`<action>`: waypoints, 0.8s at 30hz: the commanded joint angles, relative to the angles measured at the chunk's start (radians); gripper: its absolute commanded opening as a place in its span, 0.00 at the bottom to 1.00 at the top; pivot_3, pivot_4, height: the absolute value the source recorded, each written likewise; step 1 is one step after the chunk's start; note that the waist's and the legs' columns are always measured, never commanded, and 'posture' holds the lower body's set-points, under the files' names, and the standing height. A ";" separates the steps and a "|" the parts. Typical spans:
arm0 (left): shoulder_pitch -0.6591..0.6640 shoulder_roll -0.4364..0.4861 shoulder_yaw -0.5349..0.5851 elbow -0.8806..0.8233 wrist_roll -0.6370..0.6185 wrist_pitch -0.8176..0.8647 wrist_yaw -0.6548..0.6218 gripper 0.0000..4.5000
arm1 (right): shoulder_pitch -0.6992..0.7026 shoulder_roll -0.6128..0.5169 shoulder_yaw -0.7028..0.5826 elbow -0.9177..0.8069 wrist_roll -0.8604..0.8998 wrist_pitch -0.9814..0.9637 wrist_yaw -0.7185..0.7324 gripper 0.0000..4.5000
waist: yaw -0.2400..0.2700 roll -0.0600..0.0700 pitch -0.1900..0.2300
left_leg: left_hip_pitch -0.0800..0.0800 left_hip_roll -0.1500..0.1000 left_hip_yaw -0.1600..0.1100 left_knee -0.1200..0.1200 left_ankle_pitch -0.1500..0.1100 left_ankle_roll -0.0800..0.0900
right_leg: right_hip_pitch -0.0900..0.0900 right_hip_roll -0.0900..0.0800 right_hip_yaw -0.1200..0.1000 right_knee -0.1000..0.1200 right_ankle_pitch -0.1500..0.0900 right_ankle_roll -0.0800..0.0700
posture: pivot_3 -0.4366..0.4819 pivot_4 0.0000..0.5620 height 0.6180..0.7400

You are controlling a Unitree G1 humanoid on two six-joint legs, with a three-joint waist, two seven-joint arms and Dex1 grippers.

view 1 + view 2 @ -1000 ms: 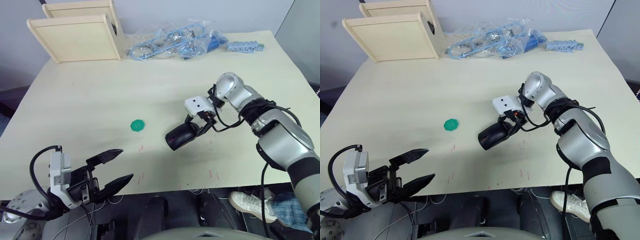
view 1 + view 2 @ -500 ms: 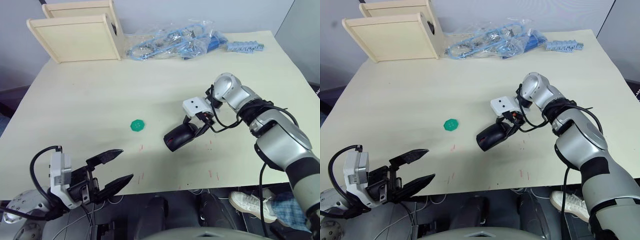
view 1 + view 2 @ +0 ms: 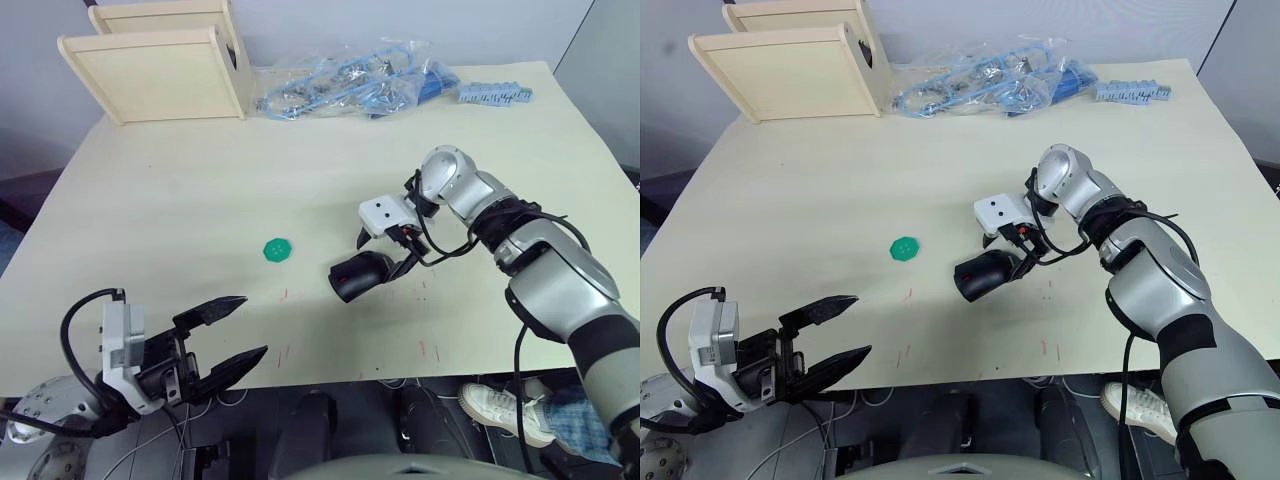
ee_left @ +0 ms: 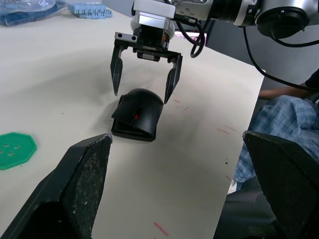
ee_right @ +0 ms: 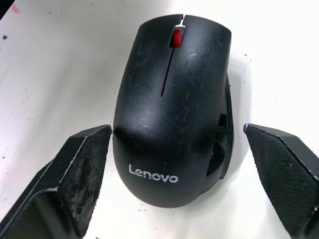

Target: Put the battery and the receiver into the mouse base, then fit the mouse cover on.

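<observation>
Mouse cover (image 5: pixel 174 104) sits on top of the mouse base (image 5: pixel 225 144), slightly askew, with the base peeking out along one side, and the pair rests on the desk (image 3: pixel 180 190) just right of centre in the head view. Your right end effector (image 4: pixel 143 74) hangs right over the mouse, fingers spread wide and straddling it, touching nothing. You can see the red scroll wheel (image 5: pixel 176 38) and the pale logo on the shell. Left of the mouse, well apart, lies the green disc (image 3: pixel 276 249). Your left end effector (image 3: pixel 222 342) hovers low at the lower left of the frame, reaching in over the desk's near edge, fingers parted and gripping nothing. Up at the far edge sit the wooden boxes (image 3: pixel 155 65), the clear bag of blue parts (image 3: pixel 350 85) and a blue strip (image 3: pixel 490 93).
</observation>
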 commanded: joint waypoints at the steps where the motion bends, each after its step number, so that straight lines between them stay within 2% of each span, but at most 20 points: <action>1: 0.000 0.002 0.001 -0.010 -0.003 -0.017 -0.009 1.00 | 0.009 -0.034 -0.026 -0.076 0.043 0.020 0.006 0.99 | 0.001 0.000 0.000 | 0.000 0.000 0.000 0.000 0.000 0.000 | 0.000 0.000 0.000 0.000 0.000 0.000 | 0.48 0.27 1.00; 6: 0.005 -0.004 0.005 -0.014 -0.001 -0.021 -0.006 1.00 | 0.062 -0.102 -0.085 -0.220 0.110 0.123 0.006 0.99 | 0.001 0.000 0.000 | 0.000 0.000 0.000 0.000 0.000 0.000 | 0.000 0.000 0.000 0.000 0.000 0.000 | 0.48 0.27 1.00; 11: 0.013 -0.011 0.007 -0.021 0.000 -0.023 0.001 1.00 | 0.192 -0.182 -0.209 -0.432 0.136 0.261 -0.003 0.99 | 0.004 0.000 0.000 | -0.001 0.000 -0.001 0.000 0.000 0.000 | 0.000 -0.001 -0.001 -0.001 0.000 0.000 | 0.48 0.27 1.00; 18: 0.011 -0.002 0.012 -0.017 -0.006 -0.015 -0.001 1.00 | 0.448 -0.269 -0.393 -0.777 0.199 0.410 -0.138 0.99 | 0.003 -0.001 0.000 | -0.001 0.000 -0.001 0.000 0.000 0.000 | 0.000 -0.001 -0.001 0.000 0.000 0.000 | 0.48 0.27 1.00; 21: -0.003 0.011 0.005 -0.014 -0.007 -0.006 -0.005 1.00 | 0.522 -0.263 -0.451 -0.846 0.209 0.445 -0.221 0.99 | 0.004 -0.001 0.000 | -0.001 0.000 -0.001 0.000 0.000 0.000 | 0.000 0.000 -0.001 0.000 0.000 0.000 | 0.48 0.27 1.00; 24: -0.024 0.031 -0.003 -0.003 -0.010 0.006 -0.014 1.00 | 0.583 -0.240 -0.473 -0.862 0.192 0.392 -0.271 0.99 | 0.004 -0.001 0.000 | -0.001 0.000 -0.001 0.000 0.000 0.000 | 0.000 0.000 -0.001 0.000 0.000 0.000 | 0.48 0.27 1.00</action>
